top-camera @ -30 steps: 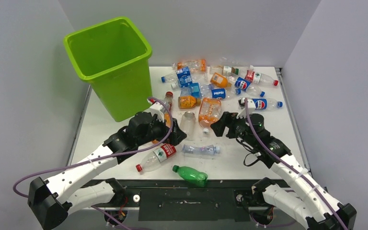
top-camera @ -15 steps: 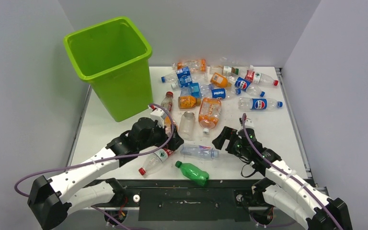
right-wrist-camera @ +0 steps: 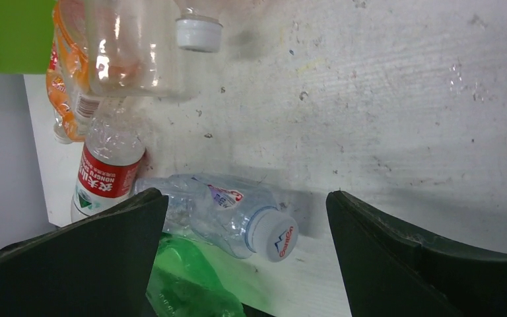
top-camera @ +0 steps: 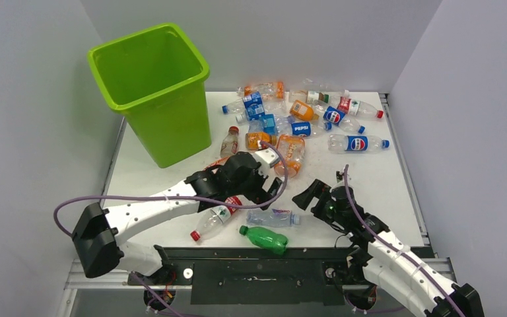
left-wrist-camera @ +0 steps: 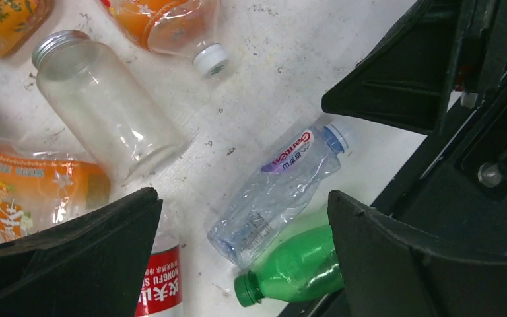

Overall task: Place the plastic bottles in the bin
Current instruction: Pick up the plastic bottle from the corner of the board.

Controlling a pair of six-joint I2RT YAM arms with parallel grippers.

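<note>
Green bin (top-camera: 165,125) upright; bottles (top-camera: 358,143) scattered on table (top-camera: 383,181) beside it

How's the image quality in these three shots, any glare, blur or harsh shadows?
Top external: even, soft light, sharp throughout, no harsh shadow by the bin. Left wrist: crisp, small highlights on the unlabelled clear bottle, fingers nearly black. Right wrist: table bright and washed, top-edge bottles look softer than the water bottle.

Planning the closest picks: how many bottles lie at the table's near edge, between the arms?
3: red-labelled bottle left, clear blue-capped bottle middle, green bottle nearest the edge. The left arm may hide more.
</note>
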